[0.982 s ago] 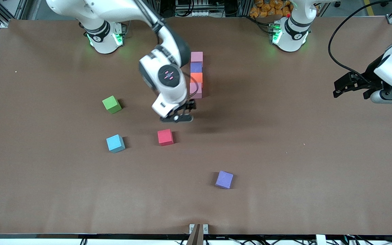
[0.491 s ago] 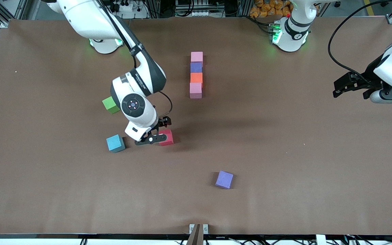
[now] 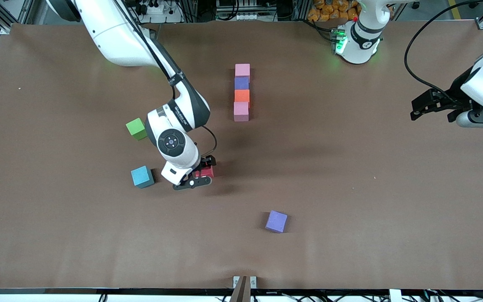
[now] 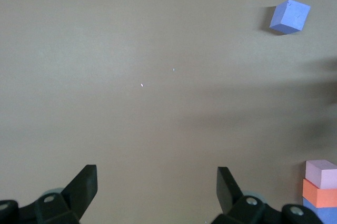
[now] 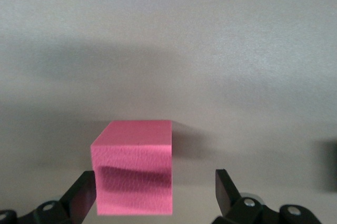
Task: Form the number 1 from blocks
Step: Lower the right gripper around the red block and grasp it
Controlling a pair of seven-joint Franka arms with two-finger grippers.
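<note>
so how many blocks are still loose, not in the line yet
4. The green block, the light blue block nearer the camera, the red block under the right hand, and a purple block nearest the camera. None look hidden.

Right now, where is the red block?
The red block sits mid-table under the open right gripper, between its fingers, with the light blue block beside it toward the right arm's end.
</note>
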